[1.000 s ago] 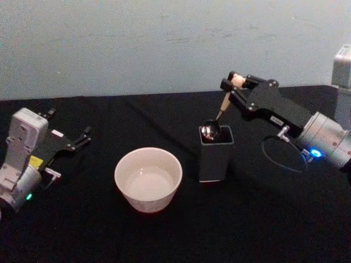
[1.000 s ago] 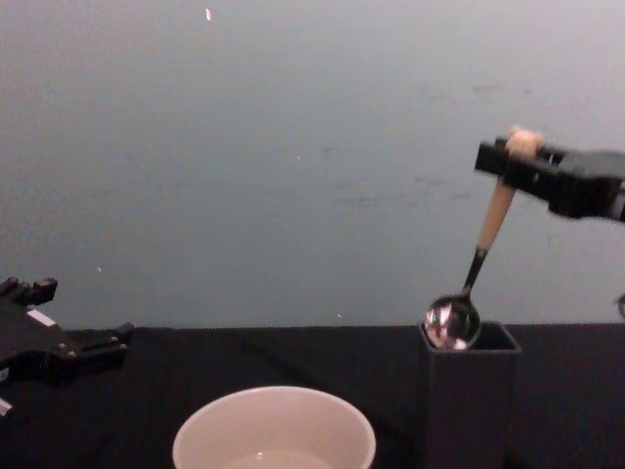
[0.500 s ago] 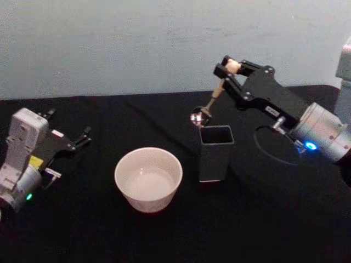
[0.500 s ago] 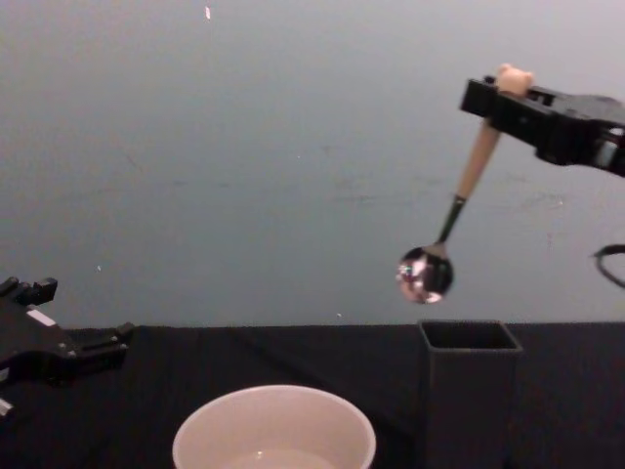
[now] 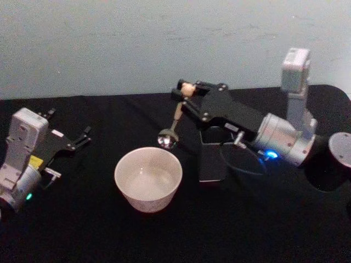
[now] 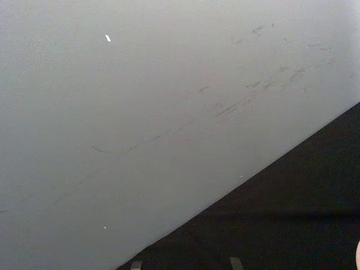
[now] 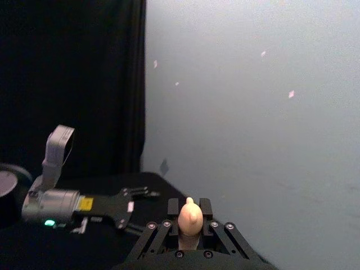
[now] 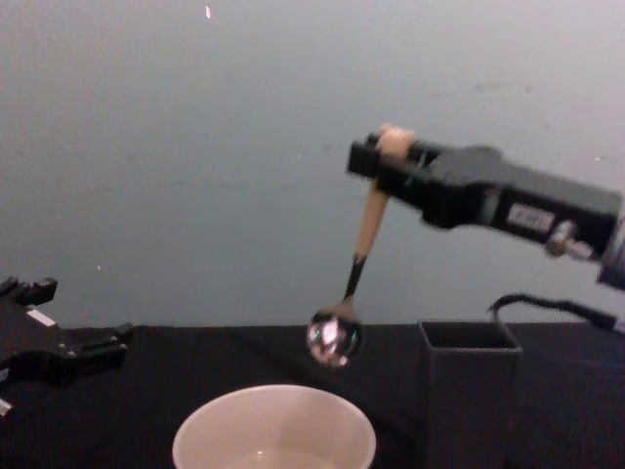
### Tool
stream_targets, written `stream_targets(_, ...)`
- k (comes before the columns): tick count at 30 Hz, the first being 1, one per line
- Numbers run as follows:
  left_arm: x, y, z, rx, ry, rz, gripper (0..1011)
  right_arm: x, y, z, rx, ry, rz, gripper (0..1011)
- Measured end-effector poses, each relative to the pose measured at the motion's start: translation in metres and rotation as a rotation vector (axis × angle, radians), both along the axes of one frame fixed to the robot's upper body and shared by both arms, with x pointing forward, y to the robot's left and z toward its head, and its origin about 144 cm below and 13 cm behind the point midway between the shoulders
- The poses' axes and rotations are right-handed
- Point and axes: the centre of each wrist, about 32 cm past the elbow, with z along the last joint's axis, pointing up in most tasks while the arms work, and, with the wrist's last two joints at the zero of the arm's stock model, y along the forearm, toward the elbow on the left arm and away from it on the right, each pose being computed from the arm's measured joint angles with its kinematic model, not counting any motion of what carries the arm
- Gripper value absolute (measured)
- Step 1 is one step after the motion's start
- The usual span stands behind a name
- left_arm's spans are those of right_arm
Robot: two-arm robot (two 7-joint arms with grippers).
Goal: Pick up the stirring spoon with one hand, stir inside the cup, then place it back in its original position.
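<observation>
The right hand (image 5: pixel 186 89), clamped on the stirring spoon (image 5: pixel 174 120), has swung to the robot's left, away from the dark square holder (image 5: pixel 211 164) and toward the cup (image 5: pixel 148 201). A second ago the spoon's bowl sat at the holder's mouth. It then rose clear, and now hangs above the cup's far rim. The arm now crosses the holder, partly hiding it.

I work in what looks like a robot lab or test room: my table (image 5: pixel 82 235) is covered all over in plain black, a scuffed pale grey wall (image 5: pixel 137 44) stands close behind it, and a black backdrop (image 7: pixel 67 67) rises along one side.
</observation>
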Motion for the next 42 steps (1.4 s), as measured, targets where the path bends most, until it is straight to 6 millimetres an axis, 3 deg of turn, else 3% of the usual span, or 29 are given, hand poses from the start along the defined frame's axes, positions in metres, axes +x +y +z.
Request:
stream_targets(19, 0.000, 0.000, 0.000, 0.000, 0.000, 0.000, 1001, 0.009, 0.034, -0.028, -0.095, 0.024, 0.108, 212)
stream_targets(42, 0.000, 0.000, 0.000, 0.000, 0.000, 0.000, 1002, 0.014, 0.046, -0.049, -0.146, 0.016, 0.086, 212)
